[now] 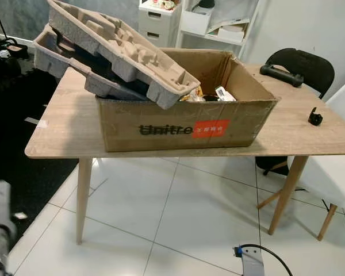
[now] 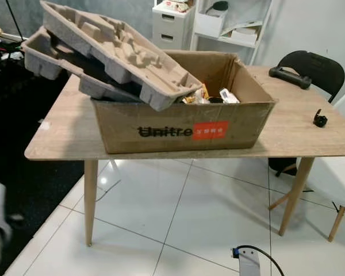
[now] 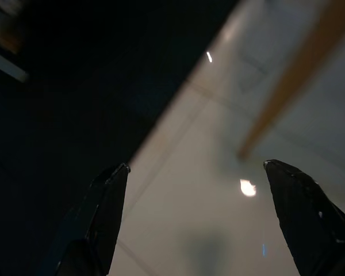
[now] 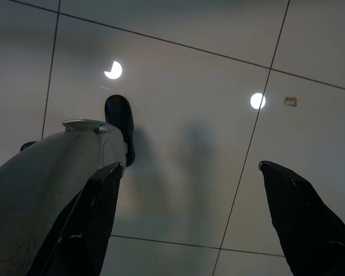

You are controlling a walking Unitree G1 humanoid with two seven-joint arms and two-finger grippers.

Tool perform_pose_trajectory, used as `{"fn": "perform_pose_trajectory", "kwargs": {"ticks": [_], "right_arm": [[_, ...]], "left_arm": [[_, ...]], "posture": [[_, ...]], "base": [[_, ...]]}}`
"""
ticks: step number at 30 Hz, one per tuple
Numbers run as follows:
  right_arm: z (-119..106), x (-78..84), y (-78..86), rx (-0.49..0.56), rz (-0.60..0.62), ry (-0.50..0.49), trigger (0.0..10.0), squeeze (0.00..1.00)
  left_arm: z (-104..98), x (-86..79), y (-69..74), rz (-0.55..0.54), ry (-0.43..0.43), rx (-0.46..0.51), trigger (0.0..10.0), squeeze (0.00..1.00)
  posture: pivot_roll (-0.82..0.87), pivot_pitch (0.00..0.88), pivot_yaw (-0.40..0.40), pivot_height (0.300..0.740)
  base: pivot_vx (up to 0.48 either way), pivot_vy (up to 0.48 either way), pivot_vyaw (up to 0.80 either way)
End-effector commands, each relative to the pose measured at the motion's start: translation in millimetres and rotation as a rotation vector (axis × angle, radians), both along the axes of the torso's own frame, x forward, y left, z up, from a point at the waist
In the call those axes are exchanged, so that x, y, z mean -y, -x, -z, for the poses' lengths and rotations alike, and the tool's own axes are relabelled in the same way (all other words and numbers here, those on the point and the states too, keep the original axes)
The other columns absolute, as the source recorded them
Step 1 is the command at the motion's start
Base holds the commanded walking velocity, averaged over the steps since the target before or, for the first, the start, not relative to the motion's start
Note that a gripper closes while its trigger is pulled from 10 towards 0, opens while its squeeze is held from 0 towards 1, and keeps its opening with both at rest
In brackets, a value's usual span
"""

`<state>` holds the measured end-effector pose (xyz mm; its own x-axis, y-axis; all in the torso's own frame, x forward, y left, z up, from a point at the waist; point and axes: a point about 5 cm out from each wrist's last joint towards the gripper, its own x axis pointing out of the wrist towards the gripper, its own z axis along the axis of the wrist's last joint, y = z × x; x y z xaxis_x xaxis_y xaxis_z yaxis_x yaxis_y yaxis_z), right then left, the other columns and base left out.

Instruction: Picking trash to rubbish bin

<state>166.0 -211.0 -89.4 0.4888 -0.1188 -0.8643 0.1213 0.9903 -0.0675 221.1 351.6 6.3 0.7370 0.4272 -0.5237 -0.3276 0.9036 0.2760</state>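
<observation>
We stand on a white tiled floor (image 1: 178,224) before a wooden bench (image 1: 63,123), with white shelving against the far wall and a black chair (image 1: 307,66) behind the bench's right end.

On the bench sits an open cardboard box (image 1: 187,129) with dark lettering and an orange label on its front; we take it for the rubbish bin. Small mixed trash (image 1: 210,95) lies inside, toward the right. Two moulded pulp trays (image 1: 118,49) are stacked at a slant across the box's left rim, their far ends jutting out over the bench. We judge the trays light and fairly stiff but easy to crush or tear at thin edges, and bulky enough to tip once shifted; a raised rim or the thick outer lip looks like the soundest place to take hold. A black handle-shaped object (image 1: 282,75) rests near the far right corner, and a small black clip (image 1: 315,118) lies apart from it near the right edge. Either could be trash, though we cannot tell.

Both arms hang low, well below the bench top. The left gripper (image 3: 198,172) points at the floor beside a bench leg, its fingers spread wide and empty. The right gripper (image 4: 190,172) likewise faces the tiles, fingers apart and grasping nothing, with the robot's own silver leg and black foot (image 4: 121,123) beside it.
</observation>
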Motion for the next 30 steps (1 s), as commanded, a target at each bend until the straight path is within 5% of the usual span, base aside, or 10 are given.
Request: {"fn": "perform_pose_trajectory", "kwargs": {"ticks": [1,5,8,9,11,17,24,30], "right_arm": [[0.6,1.7,1.8,-0.017,-0.022,0.01,10.0,0.0],[1.0,0.8,2.2,-0.033,-0.051,0.021,10.0,0.0],[1.3,0.0,2.5,-0.037,-0.055,0.021,10.0,0.0],[1.3,0.0,2.5,-0.037,-0.055,0.021,10.0,0.0],[2.3,-2.1,4.1,-0.046,-0.085,0.025,10.0,0.0],[3.0,5.7,9.1,-0.068,-0.101,0.075,10.0,0.0],[-0.2,16.4,6.6,-0.072,-0.101,0.112,10.0,0.0],[-4.8,23.1,-0.7,-0.053,-0.07,0.127,10.0,0.0]], "left_arm": [[14.5,10.5,8.4,0.015,0.018,-0.066,10.0,0.0],[59.8,51.6,43.4,0.079,0.09,-0.266,10.0,0.0],[75.9,67.5,61.9,0.097,0.108,-0.353,10.0,0.0],[75.9,67.5,61.9,0.097,0.108,-0.353,10.0,0.0],[91.0,79.9,87.0,0.069,0.149,-0.441,10.0,0.0],[103.3,94.6,110.0,0.112,0.195,-0.527,10.0,0.0],[108.6,110.8,112.3,0.197,0.209,-0.576,10.0,0.0],[107.6,123.6,98.4,0.299,0.193,-0.583,10.0,0.0]], "posture": [[0.11,0.072,-0.056,0.74],[0.11,0.07,-0.051,0.74],[0.11,0.08,-0.054,0.74],[0.11,0.08,-0.054,0.74],[0.12,0.084,-0.055,0.74],[0.11,0.078,-0.055,0.74],[0.11,0.05,-0.064,0.74],[0.1,0.056,-0.07,0.74]], "base": [[0.0,0.0,0.0],[0.0,0.0,0.0],[0.0,0.0,0.0],[0.0,0.0,0.0],[0.0,0.0,0.0],[0.0,0.0,0.0],[0.0,0.0,-0.33],[0.0,0.0,-0.76]]}}
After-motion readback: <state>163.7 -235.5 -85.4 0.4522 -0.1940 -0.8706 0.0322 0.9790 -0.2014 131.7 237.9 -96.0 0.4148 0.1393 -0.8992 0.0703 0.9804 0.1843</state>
